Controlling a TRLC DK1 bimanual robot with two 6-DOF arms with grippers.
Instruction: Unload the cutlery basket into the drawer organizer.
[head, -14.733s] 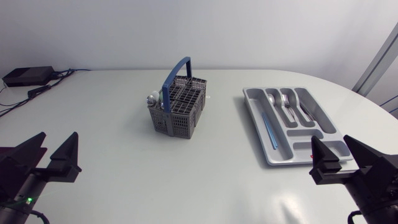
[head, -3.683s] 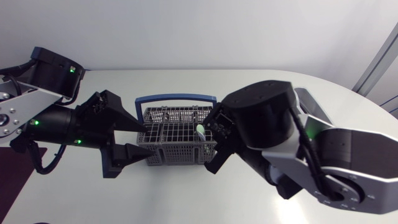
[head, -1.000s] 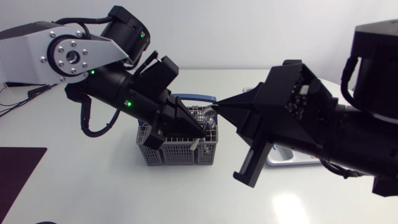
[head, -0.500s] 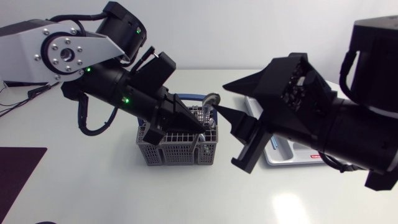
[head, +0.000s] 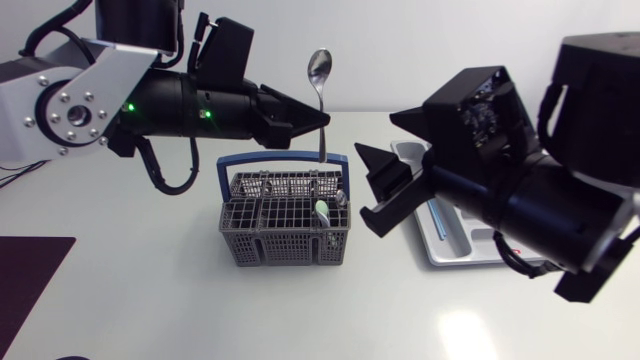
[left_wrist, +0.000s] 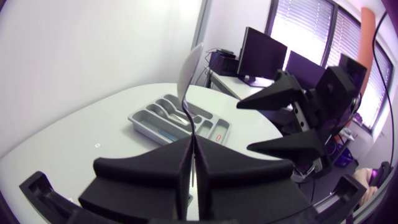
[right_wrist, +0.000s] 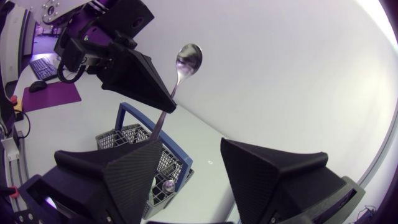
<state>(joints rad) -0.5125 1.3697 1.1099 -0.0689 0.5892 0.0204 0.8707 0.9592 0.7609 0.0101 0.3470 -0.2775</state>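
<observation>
Left gripper (head: 322, 118) was clamped on the spoon (head: 320, 92), holding it upright, bowl up, above the cutlery basket (head: 285, 206) mid-table (head: 150, 290). Right gripper (head: 375, 132) had its fingers wide apart near the spoon. The drawer organizer (head: 448, 246) sat toward the table's right edge.

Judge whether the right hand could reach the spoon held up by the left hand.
Probably yes: the open right hand faces the spoon, nothing between; the left hand pinches its handle mid-length.
</observation>
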